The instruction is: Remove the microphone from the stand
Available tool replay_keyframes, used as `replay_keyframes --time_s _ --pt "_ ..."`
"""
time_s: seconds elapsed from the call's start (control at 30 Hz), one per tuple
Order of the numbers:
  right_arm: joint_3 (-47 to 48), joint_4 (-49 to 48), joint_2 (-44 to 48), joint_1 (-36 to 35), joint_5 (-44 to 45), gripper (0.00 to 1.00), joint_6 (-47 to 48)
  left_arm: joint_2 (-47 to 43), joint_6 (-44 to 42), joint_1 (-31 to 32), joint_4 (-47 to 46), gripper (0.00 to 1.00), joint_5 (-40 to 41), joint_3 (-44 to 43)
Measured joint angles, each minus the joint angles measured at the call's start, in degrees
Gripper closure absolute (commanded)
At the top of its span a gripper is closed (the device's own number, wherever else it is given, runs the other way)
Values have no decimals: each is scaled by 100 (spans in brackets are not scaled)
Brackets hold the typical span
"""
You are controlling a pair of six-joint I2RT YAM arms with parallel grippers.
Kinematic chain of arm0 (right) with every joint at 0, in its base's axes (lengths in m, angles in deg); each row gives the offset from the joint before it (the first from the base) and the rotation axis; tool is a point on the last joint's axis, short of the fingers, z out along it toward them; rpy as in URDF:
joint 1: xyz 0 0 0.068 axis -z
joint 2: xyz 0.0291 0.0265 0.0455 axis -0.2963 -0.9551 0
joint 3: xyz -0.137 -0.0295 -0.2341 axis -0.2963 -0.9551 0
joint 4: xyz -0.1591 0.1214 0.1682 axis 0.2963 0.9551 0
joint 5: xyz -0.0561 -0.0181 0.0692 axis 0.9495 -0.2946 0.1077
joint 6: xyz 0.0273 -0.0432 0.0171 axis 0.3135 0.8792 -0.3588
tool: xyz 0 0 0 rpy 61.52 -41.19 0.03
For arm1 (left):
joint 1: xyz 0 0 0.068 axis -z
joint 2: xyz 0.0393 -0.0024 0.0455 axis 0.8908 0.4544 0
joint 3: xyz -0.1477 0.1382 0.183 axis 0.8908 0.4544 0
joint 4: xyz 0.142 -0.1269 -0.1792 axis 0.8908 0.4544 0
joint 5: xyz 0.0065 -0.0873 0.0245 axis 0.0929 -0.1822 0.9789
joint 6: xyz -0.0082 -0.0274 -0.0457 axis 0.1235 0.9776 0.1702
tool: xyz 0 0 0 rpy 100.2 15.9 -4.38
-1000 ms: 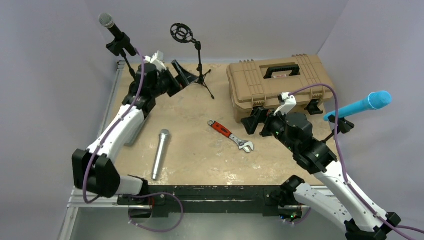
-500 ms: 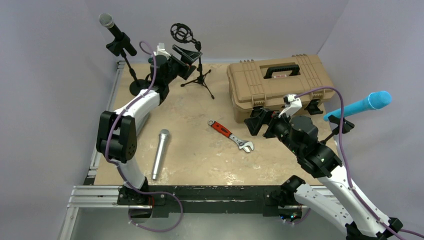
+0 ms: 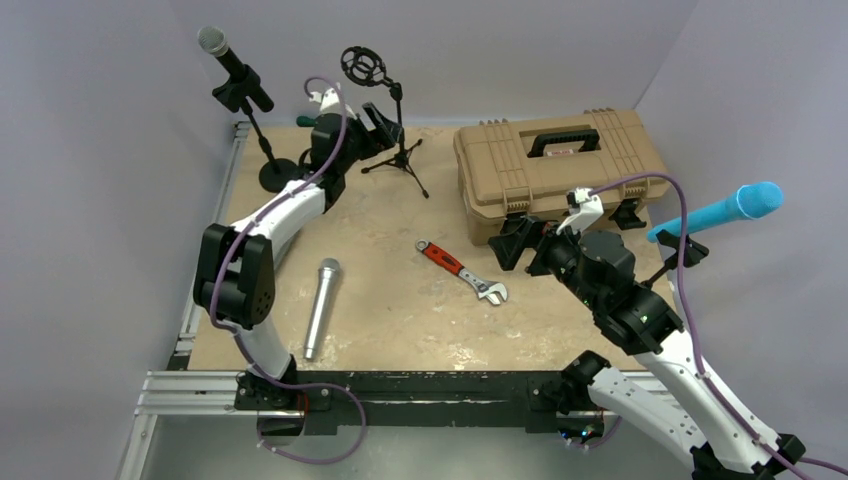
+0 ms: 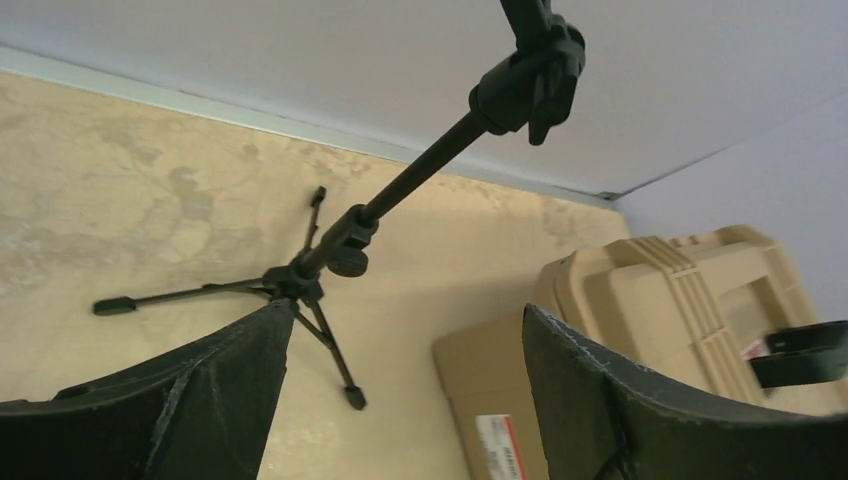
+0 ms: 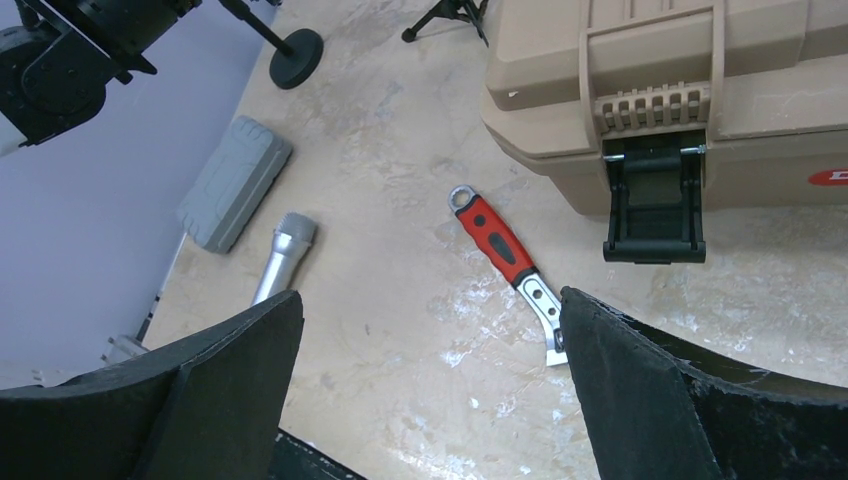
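Note:
A black microphone with a silver head sits clipped in a round-base stand at the back left. A blue microphone sits in a stand at the right edge. A tripod stand at the back middle carries an empty shock mount. My left gripper is open and empty, just left of the tripod's pole, which shows in the left wrist view beyond my gripper. My right gripper is open and empty, over the table in front of the toolbox; the right wrist view shows nothing between its fingers.
A tan toolbox stands at the back right. A red-handled wrench lies mid-table. A loose silver microphone lies at the front left. A grey case lies beside the left arm.
My left arm has moved down and back, carrying its open gripper right to the tripod stand's pole. My right gripper has shifted slightly and stays open.

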Motion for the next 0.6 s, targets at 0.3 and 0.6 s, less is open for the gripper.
replay_keyframes --time_s 0.3,0.6 --pt "0 4 -96 0 -2 1 -46 1045 -1309 227 -179 34 437 -400" --pt "35 251 -74 0 50 1 -85 1742 -929 212 -439 40 367 -485"
